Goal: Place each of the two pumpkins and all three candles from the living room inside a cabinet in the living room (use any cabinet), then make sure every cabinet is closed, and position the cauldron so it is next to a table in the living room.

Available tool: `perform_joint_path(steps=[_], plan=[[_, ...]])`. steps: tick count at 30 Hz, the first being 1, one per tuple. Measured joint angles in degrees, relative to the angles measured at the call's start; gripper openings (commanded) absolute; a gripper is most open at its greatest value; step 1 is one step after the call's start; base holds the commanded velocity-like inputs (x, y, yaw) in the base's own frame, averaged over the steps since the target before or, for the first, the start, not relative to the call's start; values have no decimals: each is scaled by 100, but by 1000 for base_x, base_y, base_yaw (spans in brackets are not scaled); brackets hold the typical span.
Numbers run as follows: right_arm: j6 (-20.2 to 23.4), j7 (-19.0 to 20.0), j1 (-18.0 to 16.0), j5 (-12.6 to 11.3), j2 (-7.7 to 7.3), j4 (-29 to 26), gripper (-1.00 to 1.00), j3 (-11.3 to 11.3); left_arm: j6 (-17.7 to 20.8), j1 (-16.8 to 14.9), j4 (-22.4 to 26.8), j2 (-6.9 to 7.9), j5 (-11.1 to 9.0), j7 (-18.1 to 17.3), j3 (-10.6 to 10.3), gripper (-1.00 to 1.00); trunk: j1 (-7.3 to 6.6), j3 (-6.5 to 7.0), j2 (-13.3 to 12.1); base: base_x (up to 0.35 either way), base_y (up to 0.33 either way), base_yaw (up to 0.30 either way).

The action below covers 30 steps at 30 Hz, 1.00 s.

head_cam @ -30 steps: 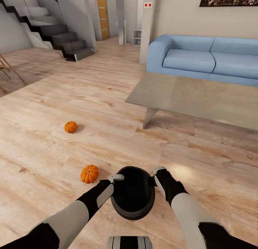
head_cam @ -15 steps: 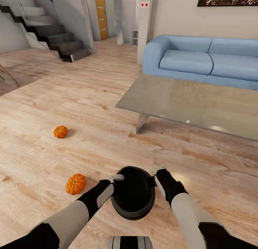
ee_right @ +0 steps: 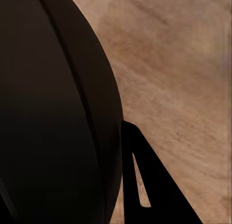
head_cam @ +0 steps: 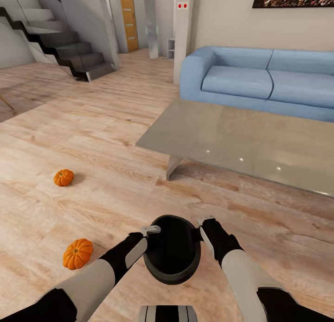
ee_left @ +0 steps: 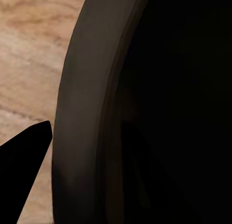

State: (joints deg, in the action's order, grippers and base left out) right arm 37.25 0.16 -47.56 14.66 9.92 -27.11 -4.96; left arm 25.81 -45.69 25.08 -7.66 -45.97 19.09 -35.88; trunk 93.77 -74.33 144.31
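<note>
The black cauldron (head_cam: 172,255) sits between the two arms, close in front of the robot's trunk, its dark open mouth turned up toward the head camera and the wood floor (head_cam: 116,141) showing all around it. The left gripper (head_cam: 149,230) is at the cauldron's left rim and the right gripper (head_cam: 204,222) at its right rim, each touching or just beside the edge; whether the fingers of either one are apart or clamped on the rim cannot be told. In the left wrist view the cauldron's thick rim (ee_left: 82,117) curves past one dark fingertip (ee_left: 26,151), with floor planks beyond. In the right wrist view the pot's rounded black belly (ee_right: 53,112) lies just beside a dark finger (ee_right: 154,185). Two pumpkins lie on the floor to the left: the nearer pumpkin (head_cam: 77,253) just left of the left forearm, the farther pumpkin (head_cam: 63,177) well apart from it, farther out. Ahead and to the right stands a low glossy coffee table (head_cam: 241,141), near the cauldron but not touching it, and behind the table a blue sofa (head_cam: 260,81) against the wall. At far left a dark staircase (head_cam: 60,48) rises, with an orange door (head_cam: 128,18) beyond.
</note>
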Motion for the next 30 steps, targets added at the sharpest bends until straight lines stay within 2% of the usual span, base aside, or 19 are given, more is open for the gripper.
perform_joint_path(steps=[22, 30], plan=[[0, -7, 0, -8, 0, 7, -100, 8, -3, 0, -7, 0, -11, 0, -6, -100, 0, 0, 0, 224, -238, 0], [-1, -2, 1, -5, -1, 0, -100, 7, 2, -1, -1, -1, -1, 2, 2, -100, 2, 0, 0, 63, -67, 0]])
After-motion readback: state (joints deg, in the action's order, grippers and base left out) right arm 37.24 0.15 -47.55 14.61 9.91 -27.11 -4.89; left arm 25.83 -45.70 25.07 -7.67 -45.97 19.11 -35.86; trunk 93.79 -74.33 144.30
